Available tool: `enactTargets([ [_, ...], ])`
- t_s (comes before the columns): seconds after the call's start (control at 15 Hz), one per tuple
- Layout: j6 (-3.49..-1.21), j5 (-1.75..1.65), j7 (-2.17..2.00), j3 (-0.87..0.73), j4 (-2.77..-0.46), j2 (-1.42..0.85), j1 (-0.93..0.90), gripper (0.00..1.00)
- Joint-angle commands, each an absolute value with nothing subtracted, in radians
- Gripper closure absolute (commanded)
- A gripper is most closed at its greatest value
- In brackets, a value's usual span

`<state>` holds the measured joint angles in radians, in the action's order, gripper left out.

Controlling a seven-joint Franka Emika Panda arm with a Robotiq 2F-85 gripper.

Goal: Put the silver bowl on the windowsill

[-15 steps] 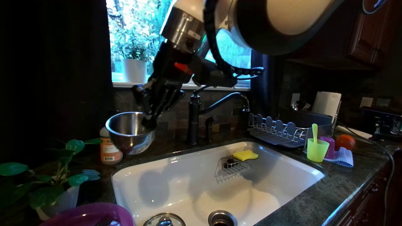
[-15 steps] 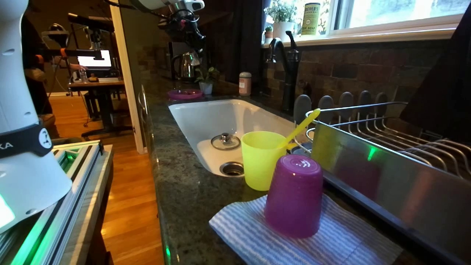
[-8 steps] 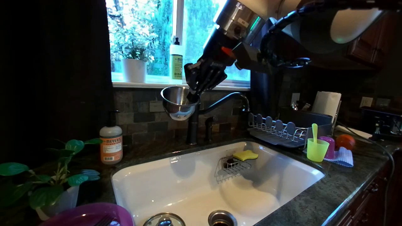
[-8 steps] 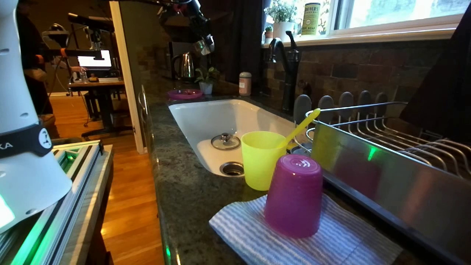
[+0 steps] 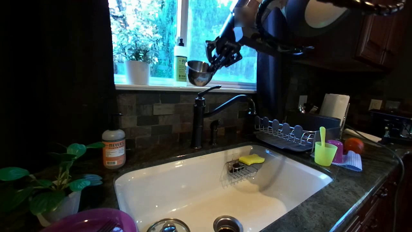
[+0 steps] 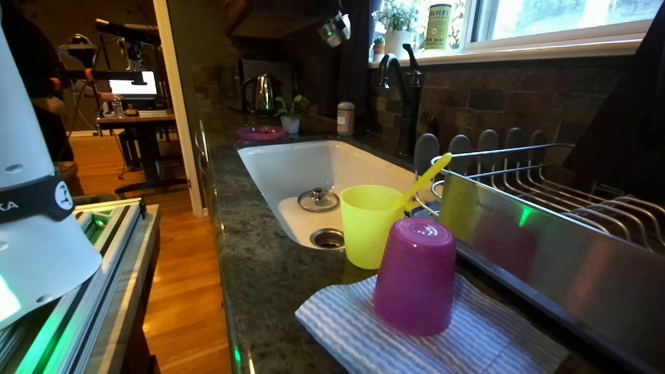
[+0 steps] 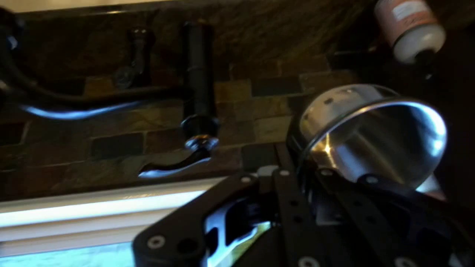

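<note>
The silver bowl (image 5: 200,77) hangs in the air in front of the window, above the faucet handle, opening upward with a slight tilt. My gripper (image 5: 211,68) is shut on its rim, one finger inside and one outside. In an exterior view the bowl (image 6: 335,30) shows near the top, apart from the sill, with the gripper mostly out of the frame. The wrist view is blurred; the bowl (image 7: 371,137) is at right, its rim between the fingertips of the gripper (image 7: 302,174). The pale windowsill (image 5: 154,87) runs behind the bowl and also shows in the wrist view (image 7: 104,209).
On the sill stand a white pot with a plant (image 5: 137,72) and a soap bottle (image 5: 181,66). The dark faucet (image 5: 198,122) rises below the bowl, its handle (image 5: 209,91) near sill height. The white sink (image 5: 154,187) and drying rack (image 5: 286,132) lie lower.
My gripper has carried the silver bowl up and to the right in an exterior view, from beside the orange-labelled soap bottle to window height. The grip on the rim is unchanged.
</note>
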<state>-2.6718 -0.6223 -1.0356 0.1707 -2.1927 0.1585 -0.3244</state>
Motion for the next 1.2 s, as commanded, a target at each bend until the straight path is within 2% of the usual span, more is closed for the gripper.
enactTargets([
  [0.0,-2.642,-0.601,-1.072,0.124,-2.170,0.231,-0.232,0.98],
  [0.2,-2.629,-0.634,-1.150,0.101,-2.127,0.235,-0.148,0.98],
  [0.27,-2.670,-0.587,-1.055,0.154,-2.149,0.229,-0.116,0.93],
  [0.4,-2.669,-0.591,-1.075,0.139,-2.136,0.232,-0.089,0.93],
  [0.47,-2.669,-0.591,-1.081,0.139,-2.135,0.232,-0.086,0.98],
  [0.6,-2.568,-0.620,-1.234,0.130,-2.053,0.182,-0.100,0.98],
  [0.67,-2.549,-0.606,-1.246,0.167,-2.018,0.162,-0.044,0.98],
  [1.13,-2.142,-0.538,-1.336,0.131,-1.633,-0.064,-0.034,0.98],
])
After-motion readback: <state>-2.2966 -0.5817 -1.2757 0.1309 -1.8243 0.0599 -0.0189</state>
